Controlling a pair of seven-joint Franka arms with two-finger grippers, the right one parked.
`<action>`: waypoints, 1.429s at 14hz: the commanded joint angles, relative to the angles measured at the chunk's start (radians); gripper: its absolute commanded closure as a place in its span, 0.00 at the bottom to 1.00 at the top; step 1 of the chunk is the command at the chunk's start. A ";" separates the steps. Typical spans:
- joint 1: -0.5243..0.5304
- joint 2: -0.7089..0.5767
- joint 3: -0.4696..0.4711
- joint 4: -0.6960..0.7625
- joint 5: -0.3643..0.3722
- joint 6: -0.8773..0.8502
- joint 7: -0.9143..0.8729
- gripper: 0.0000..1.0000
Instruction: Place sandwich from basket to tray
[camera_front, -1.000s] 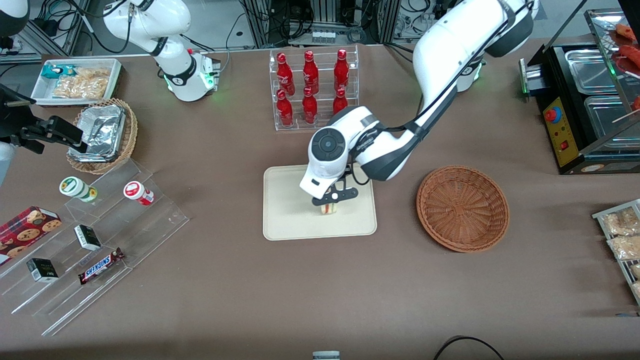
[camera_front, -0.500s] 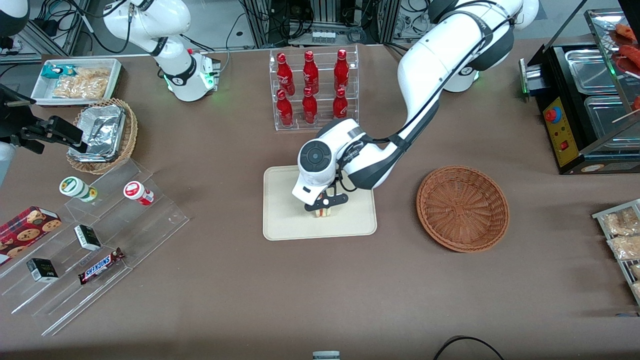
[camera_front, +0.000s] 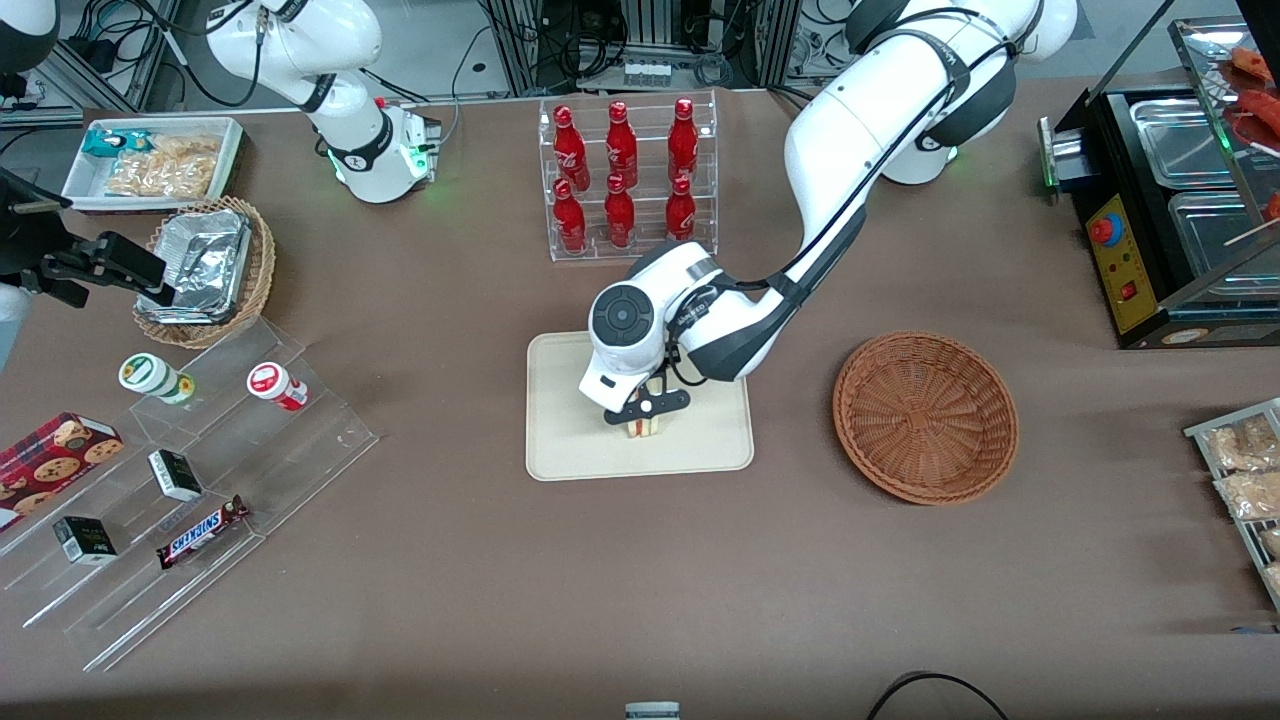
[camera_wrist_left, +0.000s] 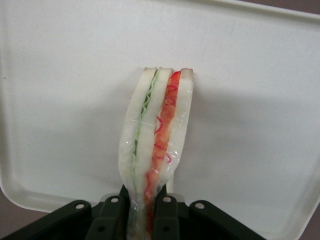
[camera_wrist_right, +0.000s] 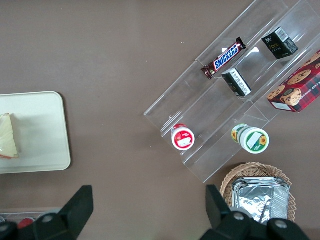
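The sandwich (camera_wrist_left: 157, 135), a pale wedge with green and red filling, stands on its edge over the cream-beige tray (camera_wrist_left: 260, 100). My left gripper (camera_wrist_left: 146, 210) is shut on its near end, the black fingers (camera_wrist_left: 167, 212) pinching the bread. From the front, the gripper (camera_front: 645, 412) sits low over the middle of the tray (camera_front: 570, 450) with the sandwich (camera_front: 643, 428) under it, at or just above the surface. The reddish-brown basket (camera_front: 925, 415) lies beside the tray toward the working arm's end and holds nothing. The right wrist view catches the sandwich (camera_wrist_right: 7, 136) on the tray (camera_wrist_right: 42, 135).
A clear rack of red bottles (camera_front: 625, 175) stands farther from the front camera than the tray. Clear stepped shelves with snacks (camera_front: 180, 470), a tan basket with foil (camera_front: 205, 268) and a white bin (camera_front: 155, 160) lie toward the parked arm's end. A black food warmer (camera_front: 1180, 210) stands toward the working arm's end.
The left arm has carried the sandwich a little farther over the tray toward the parked arm's end and lowered it. The grip stays shut.
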 joint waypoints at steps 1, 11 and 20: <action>-0.002 0.008 0.004 0.034 0.007 -0.005 0.015 0.00; 0.093 -0.236 0.004 0.027 0.014 -0.211 0.020 0.00; 0.373 -0.469 -0.001 -0.155 -0.016 -0.403 0.269 0.00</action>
